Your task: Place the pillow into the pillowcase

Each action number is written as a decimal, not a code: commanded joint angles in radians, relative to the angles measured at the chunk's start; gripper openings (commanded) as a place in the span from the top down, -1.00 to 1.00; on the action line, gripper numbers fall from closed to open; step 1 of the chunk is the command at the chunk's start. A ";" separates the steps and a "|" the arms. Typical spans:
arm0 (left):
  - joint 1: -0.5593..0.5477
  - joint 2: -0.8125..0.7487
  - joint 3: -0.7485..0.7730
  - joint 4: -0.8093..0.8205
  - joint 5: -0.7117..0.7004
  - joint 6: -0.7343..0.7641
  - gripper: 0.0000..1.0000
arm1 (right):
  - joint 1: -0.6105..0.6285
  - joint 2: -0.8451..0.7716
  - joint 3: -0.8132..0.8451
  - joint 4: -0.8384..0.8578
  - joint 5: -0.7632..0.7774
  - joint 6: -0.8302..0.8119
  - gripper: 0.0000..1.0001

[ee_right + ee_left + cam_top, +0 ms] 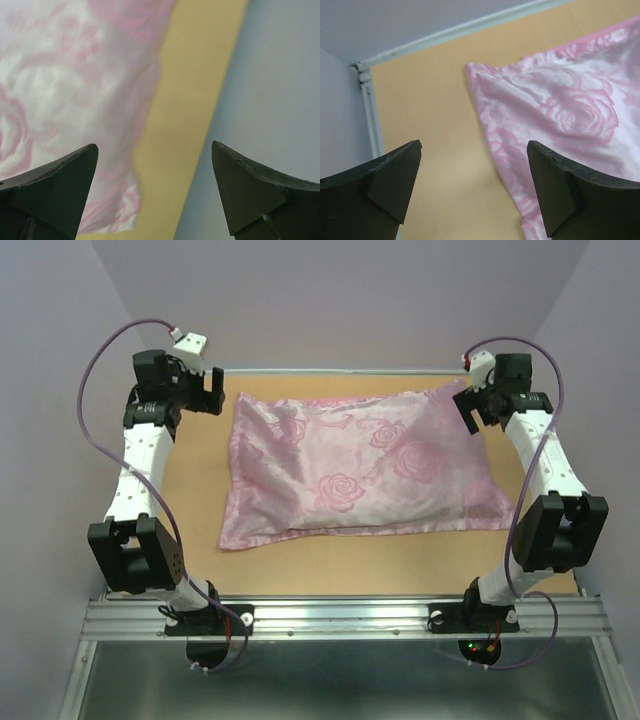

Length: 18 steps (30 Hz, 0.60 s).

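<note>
The pillowcase [360, 465], shiny pink satin with a rose pattern, lies puffed up and full across the middle of the tan table. The pillow is hidden; no cream cushion shows in any view. My left gripper [212, 390] hovers open just off the pillowcase's far left corner [475, 70], nothing between its fingers [395, 175]. My right gripper [475, 405] hangs open beside the far right corner, clear of the cloth. In the right wrist view the pillowcase edge [120, 165] runs past the left finger [60, 185], and bare table shows between the jaws.
The tan table [200, 480] is closed in by pale walls [340, 300] at the back and both sides. A metal rail [340, 615] with the two arm bases runs along the near edge. Purple cables [90, 410] loop off each arm.
</note>
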 commanded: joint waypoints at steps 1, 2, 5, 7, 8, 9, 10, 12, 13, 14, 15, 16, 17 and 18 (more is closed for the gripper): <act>-0.037 -0.037 -0.135 -0.115 0.107 0.055 -0.97 | -0.008 -0.013 -0.133 -0.226 -0.215 -0.004 -1.00; -0.049 -0.052 -0.167 -0.124 0.119 0.069 -0.97 | -0.008 -0.013 -0.147 -0.257 -0.255 0.005 -1.00; -0.133 -0.133 -0.329 -0.141 0.118 0.099 -0.97 | -0.006 0.007 -0.238 -0.355 -0.375 0.024 -1.00; -0.166 -0.153 -0.386 -0.141 0.101 0.103 -0.97 | -0.003 0.009 -0.295 -0.358 -0.419 0.033 -1.00; -0.173 -0.162 -0.414 -0.134 0.092 0.098 -0.97 | 0.001 0.013 -0.323 -0.346 -0.439 0.044 -1.00; -0.176 -0.173 -0.460 -0.108 0.093 0.077 -0.97 | 0.021 0.029 -0.364 -0.319 -0.482 0.082 -1.00; -0.177 -0.181 -0.485 -0.083 0.093 0.054 -0.97 | 0.038 0.041 -0.377 -0.292 -0.495 0.110 -1.00; -0.178 -0.181 -0.514 -0.029 0.104 -0.003 -0.97 | 0.090 0.061 -0.392 -0.225 -0.507 0.214 -1.00; -0.178 -0.176 -0.515 -0.017 0.107 -0.024 -0.97 | 0.147 0.087 -0.392 -0.161 -0.506 0.249 -1.00; -0.178 -0.160 -0.494 -0.002 0.101 -0.057 -0.97 | 0.173 0.098 -0.371 -0.138 -0.499 0.307 -1.00; -0.178 -0.149 -0.474 -0.005 0.098 -0.063 -0.97 | 0.191 0.114 -0.353 -0.122 -0.496 0.332 -1.00; -0.178 -0.140 -0.453 -0.012 0.090 -0.063 -0.97 | 0.214 0.127 -0.331 -0.116 -0.493 0.351 -1.00; -0.177 -0.130 -0.436 -0.015 0.081 -0.063 -0.97 | 0.216 0.142 -0.304 -0.117 -0.486 0.366 -1.00; -0.177 -0.123 -0.417 -0.015 0.041 -0.065 -0.97 | 0.216 0.142 -0.265 -0.117 -0.475 0.378 -1.00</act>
